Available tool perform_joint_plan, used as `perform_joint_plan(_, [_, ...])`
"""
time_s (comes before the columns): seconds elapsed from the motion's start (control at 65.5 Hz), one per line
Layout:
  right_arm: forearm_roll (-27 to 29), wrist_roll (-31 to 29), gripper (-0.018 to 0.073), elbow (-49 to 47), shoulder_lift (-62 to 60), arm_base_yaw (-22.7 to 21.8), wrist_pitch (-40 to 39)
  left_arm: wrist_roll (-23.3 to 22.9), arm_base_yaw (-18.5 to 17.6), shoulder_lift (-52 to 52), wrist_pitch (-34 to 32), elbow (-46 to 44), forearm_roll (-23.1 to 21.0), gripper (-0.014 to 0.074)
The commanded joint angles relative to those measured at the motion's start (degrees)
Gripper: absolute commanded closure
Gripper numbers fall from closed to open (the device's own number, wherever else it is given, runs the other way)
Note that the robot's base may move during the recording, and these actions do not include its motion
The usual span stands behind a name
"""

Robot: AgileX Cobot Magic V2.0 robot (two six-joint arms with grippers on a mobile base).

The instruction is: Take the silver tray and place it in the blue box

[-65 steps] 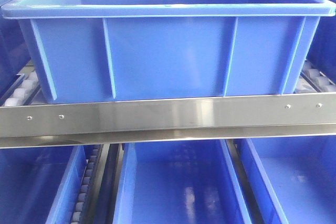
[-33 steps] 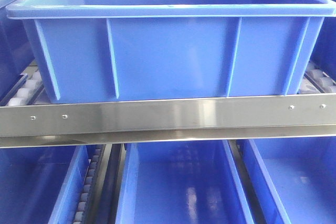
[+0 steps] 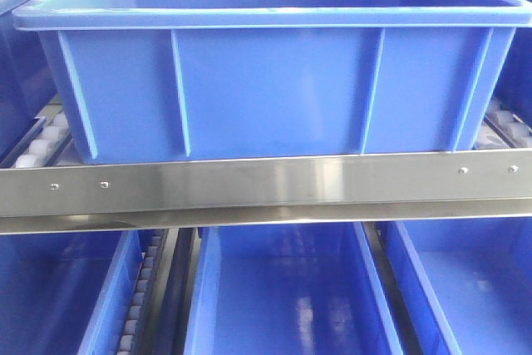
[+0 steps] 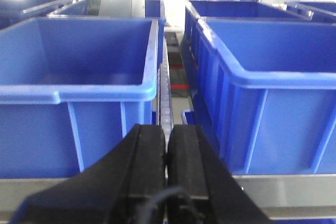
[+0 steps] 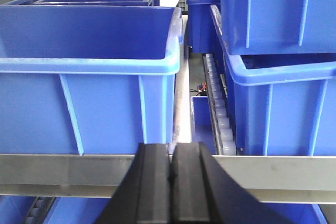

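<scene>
The blue box [image 3: 274, 81] stands on the upper rack level, filling the front view; its inside looks empty. It looks like the right crate in the left wrist view [image 4: 262, 93] and the left crate in the right wrist view [image 5: 89, 77]. My left gripper [image 4: 167, 129] is shut and empty, low in front of the gap between two crates. My right gripper [image 5: 171, 148] is shut and empty, in front of the steel rail. The silver tray is out of view.
A steel rail [image 3: 266, 189] runs across the rack's front. Roller tracks [image 3: 37, 143] flank the box. More blue crates [image 3: 283, 297] sit on the lower level and beside the box [image 4: 73, 87]. A stacked crate [image 5: 283, 9] stands at the right. A grey metal shape [image 4: 118, 3] shows far behind.
The blue box and rail have shifted slightly right and down in the front view, most of it in the first half second. Neither gripper shows there.
</scene>
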Motion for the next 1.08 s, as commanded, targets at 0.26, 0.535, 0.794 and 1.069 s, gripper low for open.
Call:
perform_joint_plan(0.26, [0.2, -0.5, 0.0507, -1.0, -1.1, -0.4, -5.0, 0.0, 0.0, -1.0, -4.0, 1.0, -0.7, 0.0603])
perform_joint_plan(0.535, [0.2, -0.5, 0.0507, -1.0, -1.1, -0.4, -5.0, 0.0, 0.0, -1.0, -4.0, 1.0, -0.7, 0.0603])
perform_joint_plan(0.794, [0.2, -0.5, 0.0507, -1.0, -1.1, -0.4, -5.0, 0.0, 0.0, -1.0, -4.0, 1.0, -0.7, 0.0603])
perform_joint_plan(1.069, [0.2, -0.5, 0.0507, -1.0, -1.1, -0.4, -5.0, 0.0, 0.0, -1.0, -4.0, 1.0, -0.7, 0.0603])
